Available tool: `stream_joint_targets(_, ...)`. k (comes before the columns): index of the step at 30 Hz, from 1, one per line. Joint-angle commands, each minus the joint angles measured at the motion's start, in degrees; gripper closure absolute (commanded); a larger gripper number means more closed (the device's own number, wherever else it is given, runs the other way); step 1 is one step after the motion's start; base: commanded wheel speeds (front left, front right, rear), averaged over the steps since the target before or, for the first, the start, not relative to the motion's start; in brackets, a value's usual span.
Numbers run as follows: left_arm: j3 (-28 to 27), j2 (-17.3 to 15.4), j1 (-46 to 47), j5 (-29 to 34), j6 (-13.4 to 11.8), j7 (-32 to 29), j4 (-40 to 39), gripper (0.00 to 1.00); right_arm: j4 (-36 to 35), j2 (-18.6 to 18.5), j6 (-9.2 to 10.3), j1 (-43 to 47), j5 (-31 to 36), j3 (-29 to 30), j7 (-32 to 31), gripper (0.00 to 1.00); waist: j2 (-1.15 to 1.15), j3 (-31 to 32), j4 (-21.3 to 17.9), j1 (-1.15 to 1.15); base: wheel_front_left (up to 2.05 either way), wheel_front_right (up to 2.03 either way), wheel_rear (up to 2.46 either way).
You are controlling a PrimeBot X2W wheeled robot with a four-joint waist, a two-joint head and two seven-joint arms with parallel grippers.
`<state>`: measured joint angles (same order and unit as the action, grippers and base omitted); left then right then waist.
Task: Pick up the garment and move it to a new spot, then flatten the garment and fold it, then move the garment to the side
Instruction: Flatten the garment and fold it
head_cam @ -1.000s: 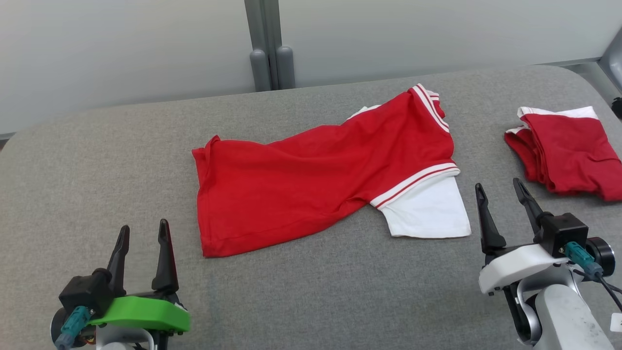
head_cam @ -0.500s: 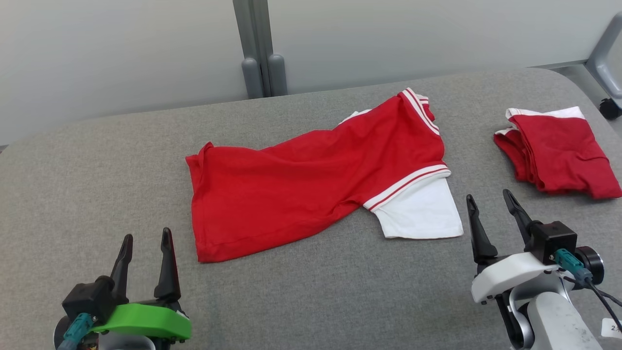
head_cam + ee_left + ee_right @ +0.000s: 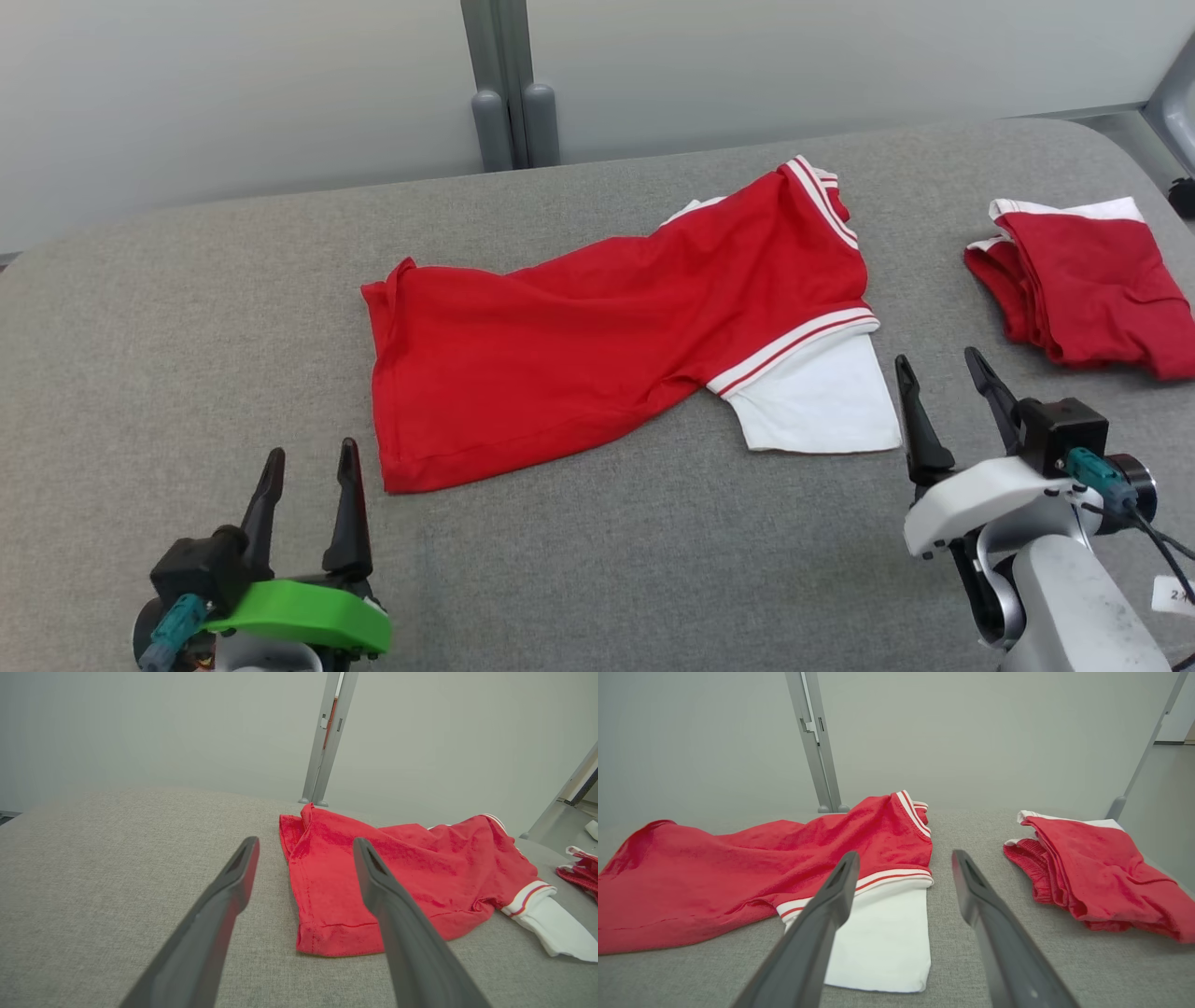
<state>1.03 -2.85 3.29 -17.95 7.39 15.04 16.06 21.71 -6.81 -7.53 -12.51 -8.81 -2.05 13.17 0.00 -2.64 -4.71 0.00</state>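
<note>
the garment (image 3: 607,355) is spread centrally; left gripper (image 3: 311,450) at 7 o'clock and right gripper (image 3: 936,357) at 4 o'clock are held wide, empty.

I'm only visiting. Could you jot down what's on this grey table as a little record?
Surface: grey fabric table
Centre: red garment, white sleeve, lying spread but rumpled
Right edge: folded red-and-white garment, apart from the red garment
Left gripper: open, empty, near the red garment's hem
Right gripper: open, empty, beside the white sleeve
</note>
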Motion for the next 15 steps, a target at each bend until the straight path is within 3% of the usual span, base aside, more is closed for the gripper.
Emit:
stream_joint_targets(1, 0.96, -0.11, 1.48, -0.57, 0.17, 0.17, 0.74, 0.0, 0.28, -0.24, 0.09, -1.42, -0.34, 0.25, -0.9, 0.0, 0.0, -0.72, 0.07, 0.0, 0.0, 0.0, 0.0)
stream_joint_targets(10, 6.64, -0.17, 9.29, -0.33, 0.17, 0.09, 15.58, 0.0, 7.39, 0.4, 0.09, -7.08, 0.81, 3.35, -11.52, 0.0, 0.0, -2.67, 0.84, 0.0, 0.0, 0.0, 0.0)
stream_joint_targets(15, 9.42, -0.16, 14.6, -3.35, 0.17, -1.82, 23.35, 0.0, 13.21, 1.52, 0.09, -10.11, 1.93, 3.81, -16.01, 0.0, 0.0, -3.93, 1.05, 0.0, 0.0, 0.0, 0.0)
